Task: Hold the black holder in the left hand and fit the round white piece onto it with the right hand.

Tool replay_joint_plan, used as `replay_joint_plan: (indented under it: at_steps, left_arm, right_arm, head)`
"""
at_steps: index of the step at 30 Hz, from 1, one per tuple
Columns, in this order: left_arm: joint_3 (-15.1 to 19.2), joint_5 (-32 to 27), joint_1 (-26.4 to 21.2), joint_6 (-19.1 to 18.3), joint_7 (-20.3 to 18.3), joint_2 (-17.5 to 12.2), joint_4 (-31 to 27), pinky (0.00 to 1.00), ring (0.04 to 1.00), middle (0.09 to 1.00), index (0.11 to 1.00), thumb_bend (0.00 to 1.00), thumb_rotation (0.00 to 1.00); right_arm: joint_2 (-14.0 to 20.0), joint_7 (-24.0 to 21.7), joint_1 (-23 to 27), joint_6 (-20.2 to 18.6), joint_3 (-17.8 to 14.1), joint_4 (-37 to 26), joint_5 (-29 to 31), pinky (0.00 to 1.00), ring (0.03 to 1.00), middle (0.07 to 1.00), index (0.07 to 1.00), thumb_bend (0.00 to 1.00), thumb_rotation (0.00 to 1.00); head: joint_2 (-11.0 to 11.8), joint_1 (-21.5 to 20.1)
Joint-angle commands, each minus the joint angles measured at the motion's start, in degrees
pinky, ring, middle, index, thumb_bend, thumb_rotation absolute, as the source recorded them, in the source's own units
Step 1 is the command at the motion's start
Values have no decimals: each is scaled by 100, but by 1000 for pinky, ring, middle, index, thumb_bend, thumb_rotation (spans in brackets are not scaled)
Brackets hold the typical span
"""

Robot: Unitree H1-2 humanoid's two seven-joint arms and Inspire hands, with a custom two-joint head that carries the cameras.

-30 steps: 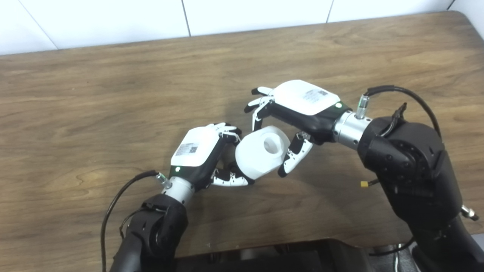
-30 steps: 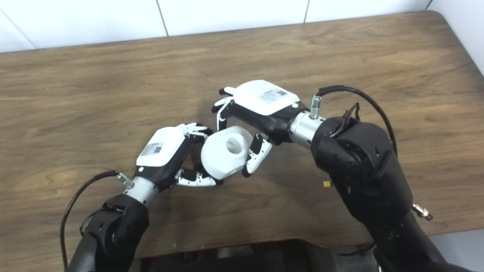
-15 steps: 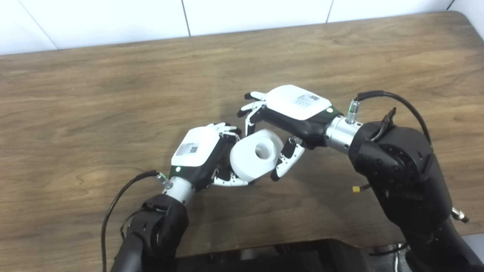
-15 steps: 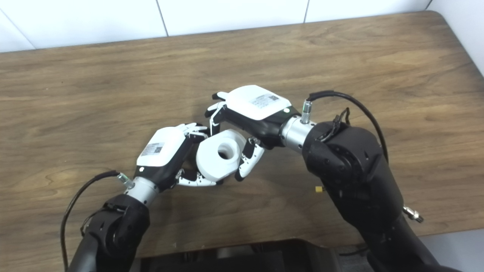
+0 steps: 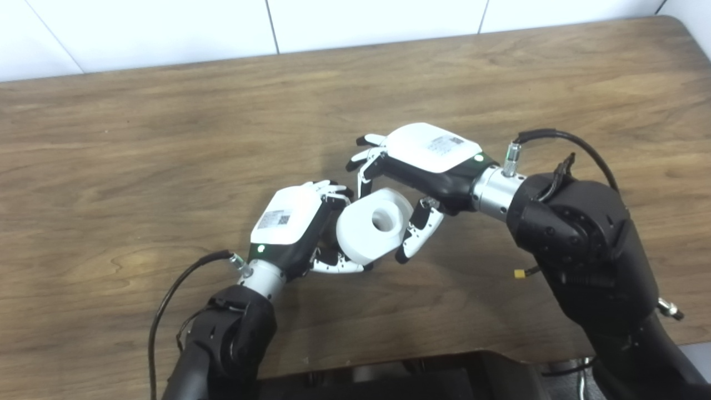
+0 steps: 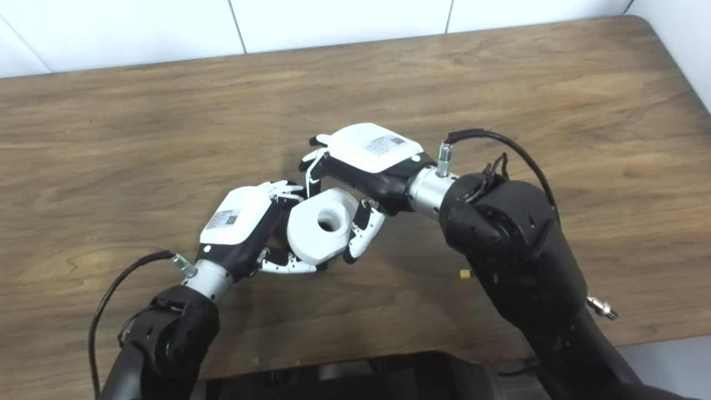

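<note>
Wood: a brown wooden table with plain grain runs across the whole scene, a white tiled wall behind its far edge.
Left arm: black, coming up from the bottom left, with a black cable looping beside its wrist.
Left hand: the left hand sits just left of the middle, its white back plate facing up and a small green light near the wrist. Its fingers are curled inward toward the white piece, closed around something underneath.
Black holder: I cannot make it out clearly. Only dark bits show between the left hand's curled fingers and the white piece, so whether the hand grips it I cannot tell for certain.
White piece: the round white piece sits between the two hands, tilted so its round centre hole faces up and toward the right. Its left side presses against the left hand's fingertips.
Right hand: the right hand reaches in from the right, palm down, white back plate up. Its fingers hook over the far top edge of the white piece and its thumb lies along the near right side, so it is gripping the piece.
Right arm: thick and black with a silver wrist ring, a black cable arching over it.
</note>
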State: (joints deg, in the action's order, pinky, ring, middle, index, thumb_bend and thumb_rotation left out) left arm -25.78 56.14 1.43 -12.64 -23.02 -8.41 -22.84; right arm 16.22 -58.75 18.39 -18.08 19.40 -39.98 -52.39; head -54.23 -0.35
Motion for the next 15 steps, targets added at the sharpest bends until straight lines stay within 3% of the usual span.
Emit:
replay_joint_plan:
  at_steps: [1, 6, 15]
  left_arm:
    - [-95, -57, 119, -130, -347, -17, 66, 896, 893, 825, 489, 516, 58]
    - [-120, -56, 111, -141, -317, -41, 73, 890, 891, 821, 489, 516, 58]
    - [-146, -52, 113, -171, -326, -33, 62, 887, 891, 823, 489, 516, 58]
  right_arm:
    - [-86, 168, 267, 59, -48, 40, -42, 913, 961, 853, 487, 517, 145]
    - [-167, 231, 335, 39, -39, 168, -72, 914, 963, 853, 487, 518, 145]
    - [-126, -246, 655, 31, 136, 190, -173, 915, 970, 851, 487, 516, 146]
  head:
    - [-6, -6]
    - [1, -25]
    - [-9, -40]
